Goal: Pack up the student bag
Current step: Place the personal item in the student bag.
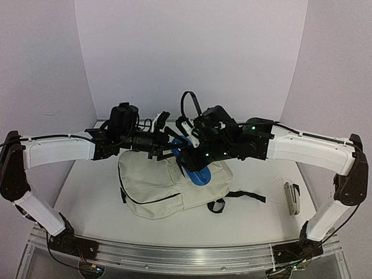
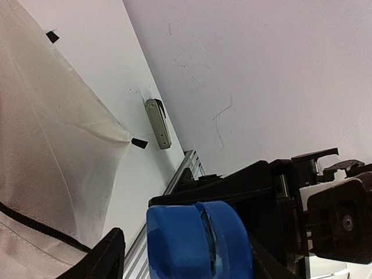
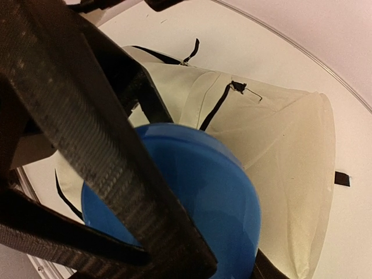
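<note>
Two claws above the student bag [image 1: 154, 189]

The grip of the left gripper [image 1: 160, 143] cannot be told, and the right gripper [image 1: 193, 146] grips a blue round thing [image 1: 196, 170]. It tilts just under the right, the nearer arm. The bag lies mid-bench below both, long axis roughly left-right, mouth toward the left edge
</note>
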{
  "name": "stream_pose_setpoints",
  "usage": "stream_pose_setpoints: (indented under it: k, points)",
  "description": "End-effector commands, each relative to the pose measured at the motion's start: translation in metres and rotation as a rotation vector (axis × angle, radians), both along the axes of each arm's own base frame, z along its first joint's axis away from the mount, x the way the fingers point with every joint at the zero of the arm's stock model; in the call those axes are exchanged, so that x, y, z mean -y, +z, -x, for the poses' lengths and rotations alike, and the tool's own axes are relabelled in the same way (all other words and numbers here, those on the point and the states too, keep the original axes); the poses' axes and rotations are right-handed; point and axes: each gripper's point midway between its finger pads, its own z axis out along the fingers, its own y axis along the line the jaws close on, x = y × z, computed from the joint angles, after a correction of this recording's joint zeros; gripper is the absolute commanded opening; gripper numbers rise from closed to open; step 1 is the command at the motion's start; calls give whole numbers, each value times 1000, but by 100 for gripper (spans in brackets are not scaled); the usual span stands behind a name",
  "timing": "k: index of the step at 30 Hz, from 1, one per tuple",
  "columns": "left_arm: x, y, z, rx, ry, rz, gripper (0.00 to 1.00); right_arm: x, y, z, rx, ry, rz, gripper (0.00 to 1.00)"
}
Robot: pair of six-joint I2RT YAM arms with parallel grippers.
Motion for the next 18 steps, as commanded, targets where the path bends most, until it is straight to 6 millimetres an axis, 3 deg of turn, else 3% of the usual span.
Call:
stream_pose_setpoints:
  k: [1,5,13,18]
  points:
    - [5,19,-4,38,-2,46,55,-1,15,-11,63,-40,-12,46]
    - [6,21,-6,40,5,60,45,3,15,-12,73,-50,-6,52]
    - [4,23,-12,44,50,69,34,12,29,-10,92,-74,-37,85]
    - [-5,36,-21,100,108,69,34,22,49,-6,93,-104,-100,97]
